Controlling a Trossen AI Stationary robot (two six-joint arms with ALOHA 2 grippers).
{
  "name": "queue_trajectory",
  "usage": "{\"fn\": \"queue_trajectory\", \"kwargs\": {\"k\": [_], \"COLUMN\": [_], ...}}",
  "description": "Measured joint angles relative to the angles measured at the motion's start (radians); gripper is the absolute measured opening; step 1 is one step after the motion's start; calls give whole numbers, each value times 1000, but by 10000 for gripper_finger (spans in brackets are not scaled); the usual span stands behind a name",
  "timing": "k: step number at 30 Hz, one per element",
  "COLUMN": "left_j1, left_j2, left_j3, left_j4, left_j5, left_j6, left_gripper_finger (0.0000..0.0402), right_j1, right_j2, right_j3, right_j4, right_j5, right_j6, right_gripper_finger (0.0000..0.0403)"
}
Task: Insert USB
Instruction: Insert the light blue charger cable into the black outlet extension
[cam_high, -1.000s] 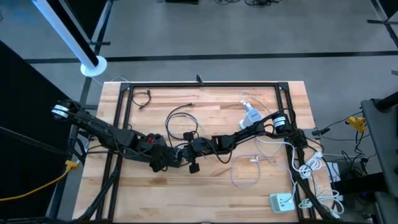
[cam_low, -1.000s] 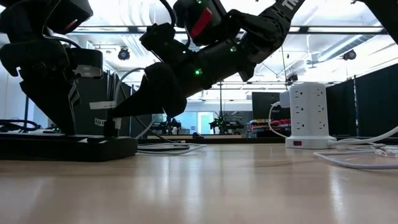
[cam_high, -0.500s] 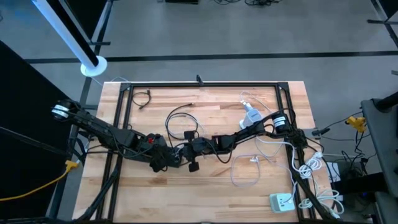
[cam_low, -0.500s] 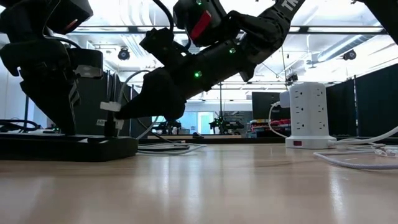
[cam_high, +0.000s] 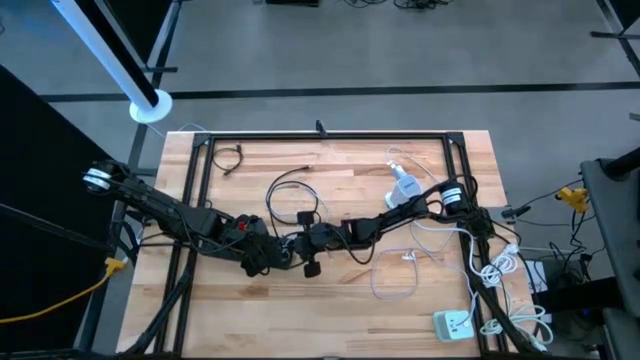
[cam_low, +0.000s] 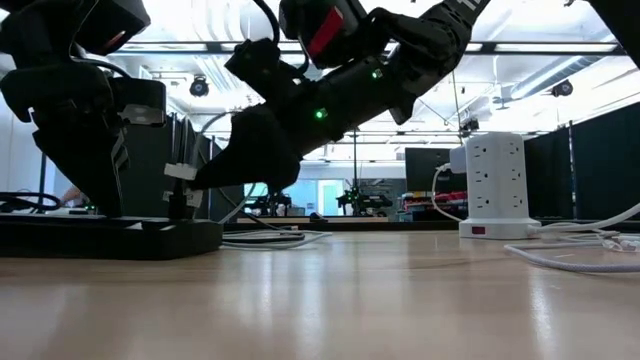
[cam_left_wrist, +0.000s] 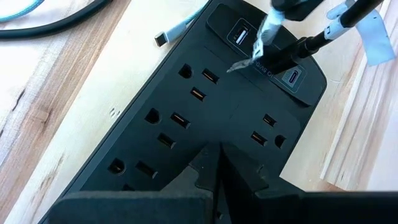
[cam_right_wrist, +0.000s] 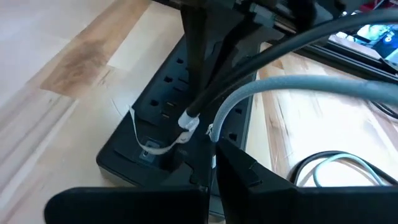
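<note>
USB plug (cam_left_wrist: 283, 59) stands beside my closed, empty right gripper (cam_low: 215, 172), tip over the port row at the end of the black power strip (cam_left_wrist: 186, 124). My left gripper (cam_high: 262, 258) presses down on the strip's other end, fingers together. I judge I must level the plug, square it to the slot, then push straight.

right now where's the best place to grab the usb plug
Grip the usb plug by its dark body behind the tip, coming from above on the cable side: it leans tip-down over the power strip's usb ports.
</note>
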Motion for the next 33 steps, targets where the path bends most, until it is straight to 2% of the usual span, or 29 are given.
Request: {"fn": "queue_trajectory", "kwargs": {"k": [23,33], "left_j1": [0,0], "left_j2": [0,0], "left_j3": [0,-1], "left_j4": [2,6], "left_j5": [1,1], "left_j6": [2,1], "left_gripper_finger": [3,4], "right_j1": [10,12], "right_j2": [16,16], "right_j3": [0,0], "right_j4": [39,41], "right_j5": [38,8], "right_j6": [7,26], "right_gripper_finger": [0,0]}}
